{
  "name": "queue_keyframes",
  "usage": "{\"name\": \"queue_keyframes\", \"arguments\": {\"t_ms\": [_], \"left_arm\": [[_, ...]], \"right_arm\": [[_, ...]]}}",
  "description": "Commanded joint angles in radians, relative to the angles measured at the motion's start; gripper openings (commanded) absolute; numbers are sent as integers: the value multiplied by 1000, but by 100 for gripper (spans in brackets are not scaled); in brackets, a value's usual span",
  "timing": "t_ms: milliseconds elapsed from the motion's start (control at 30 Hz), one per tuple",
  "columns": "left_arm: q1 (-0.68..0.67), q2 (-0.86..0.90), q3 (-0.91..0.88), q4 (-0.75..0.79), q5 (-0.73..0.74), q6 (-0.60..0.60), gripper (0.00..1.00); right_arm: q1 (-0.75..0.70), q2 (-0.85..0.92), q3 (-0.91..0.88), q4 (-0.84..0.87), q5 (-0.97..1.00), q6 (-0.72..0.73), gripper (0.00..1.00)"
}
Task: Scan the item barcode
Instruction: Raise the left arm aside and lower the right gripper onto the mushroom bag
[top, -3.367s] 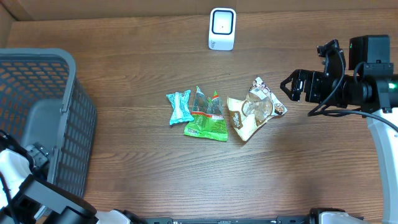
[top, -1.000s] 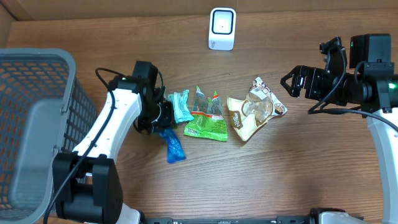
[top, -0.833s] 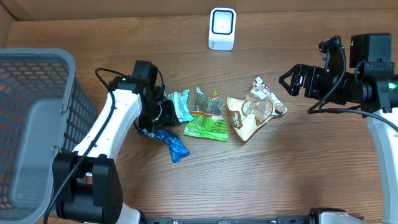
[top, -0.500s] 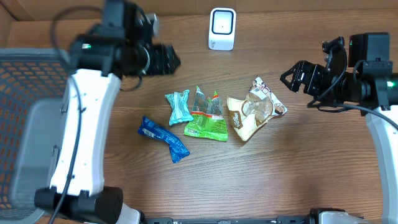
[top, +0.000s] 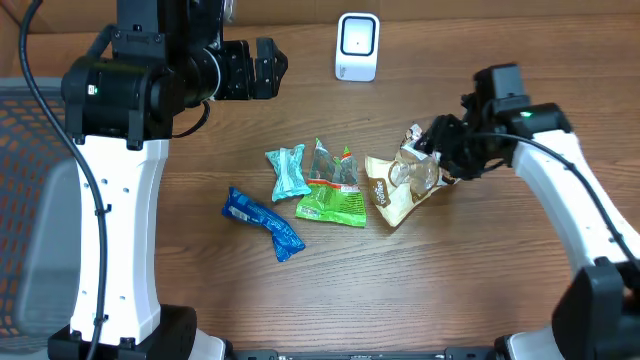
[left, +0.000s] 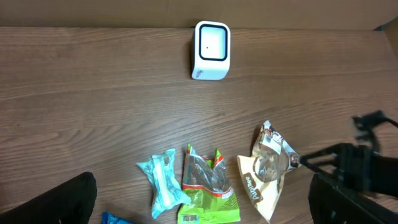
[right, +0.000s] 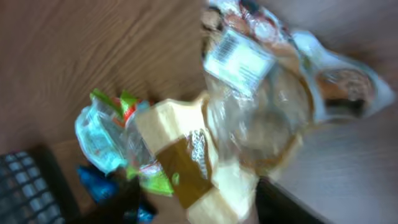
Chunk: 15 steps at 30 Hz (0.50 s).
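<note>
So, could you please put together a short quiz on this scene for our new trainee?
1. True or false: the left tool is open and holds nothing.
2. Which packet is the right tool at? A) teal packet B) beige snack packet C) green packet
3. How many packets lie on the table?

Key: 1 true; 2 B; 3 four.
</note>
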Motion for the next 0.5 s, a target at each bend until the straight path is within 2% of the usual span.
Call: {"name": "queue_keyframes", "arguments": {"t_ms": [0, 33, 133, 367, 467], "left_arm": [[-1, 2, -3, -3, -21, 23, 100], [-1, 2, -3, -3, -20, 23, 100], [-1, 2, -3, -3, -20, 23, 100], [-1, 2, -3, -3, -21, 23, 100], [-1, 2, -3, -3, -20, 21, 100]], "right_arm": [[41, 69, -20, 87, 51, 32, 21], [54, 98, -22, 116, 51, 18, 13], [90, 183, -22, 133, 58, -18, 4], [103, 309, -22, 31, 66, -126, 4], [103, 317, -22, 29, 66, -246, 4]]}}
